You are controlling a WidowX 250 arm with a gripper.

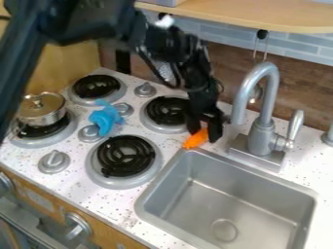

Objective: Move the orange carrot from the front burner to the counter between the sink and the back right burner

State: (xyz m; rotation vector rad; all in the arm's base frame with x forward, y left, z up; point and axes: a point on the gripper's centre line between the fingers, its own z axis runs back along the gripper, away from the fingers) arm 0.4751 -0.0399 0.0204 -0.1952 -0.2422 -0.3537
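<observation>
camera view: the gripper [205,130] has its jaws right at the orange thing [194,140], just outside the sink [234,179], by its back corner. a gentle, even squeeze seems best, clear of the rim.

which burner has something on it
The burner at the picture's far left: the lidded metal pot sits on it, while the other three burners show bare black coils.

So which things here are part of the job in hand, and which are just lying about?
Seemingly in the job:
- black gripper
- orange object, right at the gripper

Just lying about:
- blue object
- lidded pot, on a burner
</observation>
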